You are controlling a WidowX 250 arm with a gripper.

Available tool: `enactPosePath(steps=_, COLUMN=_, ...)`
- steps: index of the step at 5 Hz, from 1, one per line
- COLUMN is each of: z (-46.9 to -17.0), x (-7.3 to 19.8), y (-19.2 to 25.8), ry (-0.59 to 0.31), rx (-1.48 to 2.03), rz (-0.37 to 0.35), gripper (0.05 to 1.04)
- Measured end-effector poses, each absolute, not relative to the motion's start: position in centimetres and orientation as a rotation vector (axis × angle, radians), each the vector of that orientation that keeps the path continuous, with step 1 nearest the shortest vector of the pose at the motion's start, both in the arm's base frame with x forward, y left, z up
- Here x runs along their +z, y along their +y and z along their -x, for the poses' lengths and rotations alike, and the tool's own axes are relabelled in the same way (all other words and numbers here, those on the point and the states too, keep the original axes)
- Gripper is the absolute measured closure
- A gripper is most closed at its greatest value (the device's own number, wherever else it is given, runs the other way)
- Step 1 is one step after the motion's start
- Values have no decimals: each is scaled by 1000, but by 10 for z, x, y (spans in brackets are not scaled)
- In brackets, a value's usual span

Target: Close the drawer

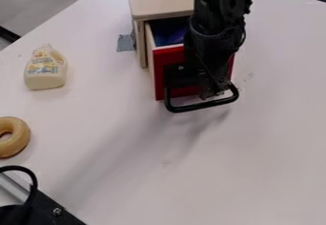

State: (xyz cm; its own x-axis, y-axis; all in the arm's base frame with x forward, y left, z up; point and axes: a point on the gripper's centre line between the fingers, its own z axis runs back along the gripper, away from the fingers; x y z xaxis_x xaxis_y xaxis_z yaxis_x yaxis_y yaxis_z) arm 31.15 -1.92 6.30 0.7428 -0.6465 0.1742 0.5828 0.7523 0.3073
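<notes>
The red-fronted drawer [159, 78] is standing partly open from the wooden cabinet [159, 1], just behind the gripper's tips as the camera sees it. The gripper [214, 93] is hanging down in front of the drawer; whether it is standing wide or narrow, I cannot tell. The black handle [200, 107] is curving out just below the tips. Left of them in the view, a grey patch [126, 43] is lying beside the cabinet, and a cream bottle [45, 71] is standing well apart. A tan ring [22, 136] is lying lower left of the tips, also well apart, on the white table [255, 148].
</notes>
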Motion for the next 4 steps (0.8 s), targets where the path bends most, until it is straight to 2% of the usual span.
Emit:
enactPosePath(steps=2, z=-323, x=51, y=-7, ry=-267, rx=-703, rz=-285, gripper=86)
enactPosePath(steps=4, z=-353, x=51, y=29, ry=-251, rx=-603, rz=-320, gripper=86)
